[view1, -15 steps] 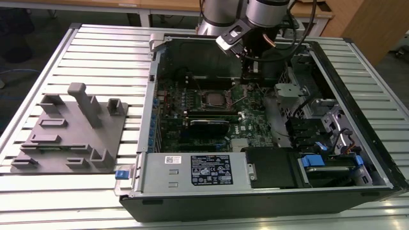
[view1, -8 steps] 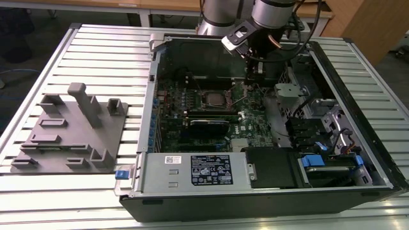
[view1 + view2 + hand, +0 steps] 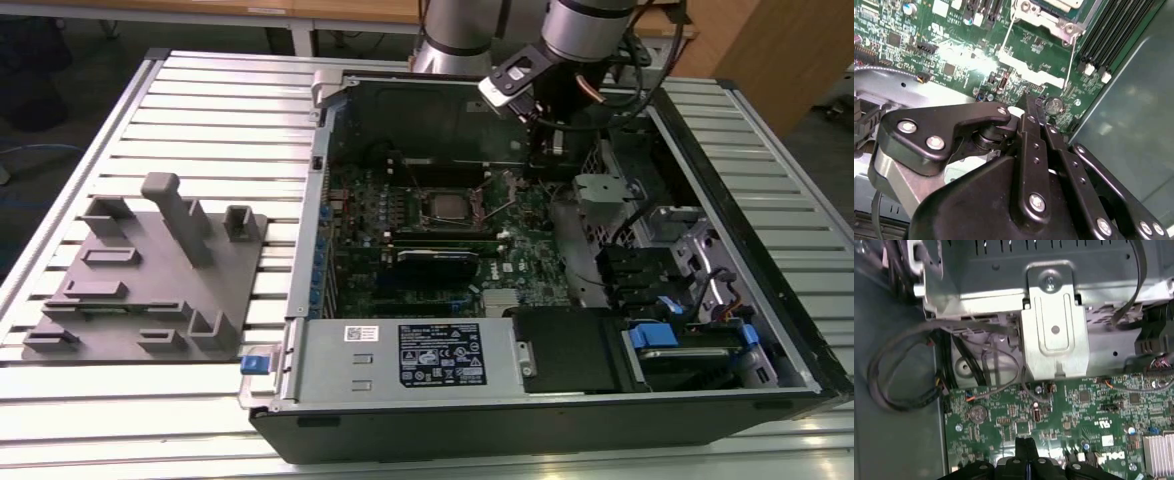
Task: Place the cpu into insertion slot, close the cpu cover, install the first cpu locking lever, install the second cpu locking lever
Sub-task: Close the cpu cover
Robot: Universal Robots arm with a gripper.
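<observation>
1. Hanging over the green board [image 3: 1079, 405], the gripper [image 3: 1026, 444] had its fingertips pressed together, gripping nothing.
2. The insertion slot [image 3: 430, 207] sat on that board, toward the exterior view's left of the gripper.

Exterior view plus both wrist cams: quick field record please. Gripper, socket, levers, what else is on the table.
gripper: shut, nothing between the fingers, tips over the green board
insertion slot: mid-board in the open case, apart from the gripper
cpu: sitting in the socket
locking levers: two thin wires angling off the socket frame
fixture tray: on the table, at the exterior view's left of the case
</observation>
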